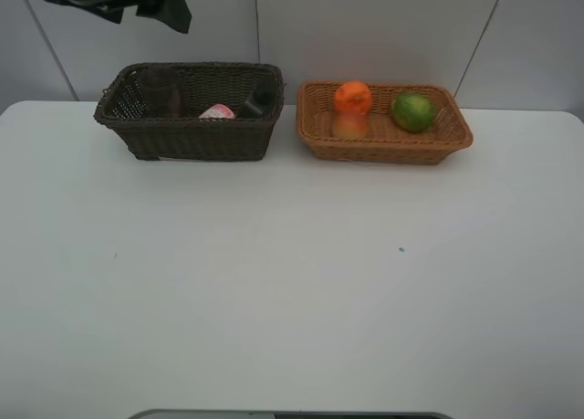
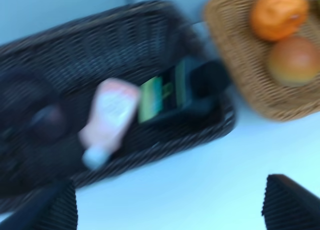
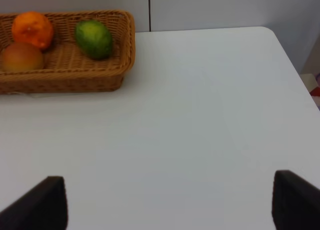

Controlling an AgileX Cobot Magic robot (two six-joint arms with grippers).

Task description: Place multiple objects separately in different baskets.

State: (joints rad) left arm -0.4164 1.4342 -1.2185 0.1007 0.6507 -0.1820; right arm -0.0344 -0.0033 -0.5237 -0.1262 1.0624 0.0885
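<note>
Fruits are sitting in shallow tan wicker basket [image 1: 383,145], bottles in dark brown wicker basket [image 1: 187,136]; both grippers are gaping wide, empty.

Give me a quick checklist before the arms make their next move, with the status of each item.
1. Fruit in tan basket: orange, red-orange fruit, lime inside: ok.
2. Dark basket holds pink bottle, black bottle: ok.
3. Purple cup in dark basket: ok; upright or not: cannot tell.
4. Left gripper open, empty: ok.
5. Right gripper open, empty: ok.
6. Table free of stray items: ok.
</note>
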